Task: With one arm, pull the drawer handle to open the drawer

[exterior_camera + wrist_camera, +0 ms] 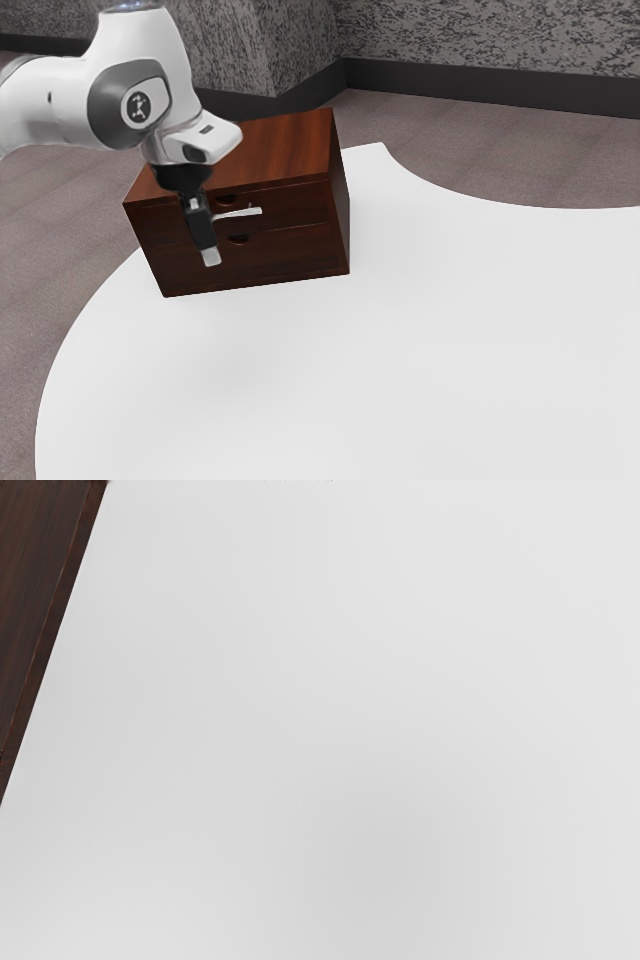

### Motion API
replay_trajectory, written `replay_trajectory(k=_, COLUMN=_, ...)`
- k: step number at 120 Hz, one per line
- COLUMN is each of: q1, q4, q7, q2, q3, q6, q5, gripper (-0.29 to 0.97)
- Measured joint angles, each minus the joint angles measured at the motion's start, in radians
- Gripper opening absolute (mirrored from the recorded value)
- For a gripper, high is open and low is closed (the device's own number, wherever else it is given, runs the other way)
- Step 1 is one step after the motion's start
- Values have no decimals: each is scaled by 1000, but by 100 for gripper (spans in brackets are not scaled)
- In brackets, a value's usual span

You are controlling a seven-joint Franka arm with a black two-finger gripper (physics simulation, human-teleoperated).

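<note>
A dark wooden cabinet (290, 150) with two stacked drawers stands on the white table (400, 350). The upper drawer front (295, 200) carries a pale handle (247, 211) under a dark recess. The lower drawer front (290, 255) has a dark recess (240, 239). Both fronts look flush with the cabinet. My black gripper (206, 245) hangs pointing down just in front of the cabinet's face, beside the pale handle on the exterior view's left. In the wrist view a strip of the cabinet's wood (30, 600) borders the white table (380, 740) below my hand.
The table has a curved edge (470, 195) behind and to the exterior view's right of the cabinet. Brown floor (520, 150) and a speckled stone wall (480, 40) lie beyond. Wide white surface stretches in front of the cabinet.
</note>
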Motion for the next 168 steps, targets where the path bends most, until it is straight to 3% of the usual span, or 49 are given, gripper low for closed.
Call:
replay_trajectory(k=58, q1=13, q4=6, q7=294, q2=60, q3=-2, q6=166, q5=2, gripper=68)
replay_trajectory(k=134, q1=47, q4=45, q7=451, q2=108, q3=-4, q6=286, q5=15, gripper=68)
replay_trajectory(k=168, q1=49, q4=48, q7=483, q2=120, q3=-5, q6=294, q5=15, gripper=51)
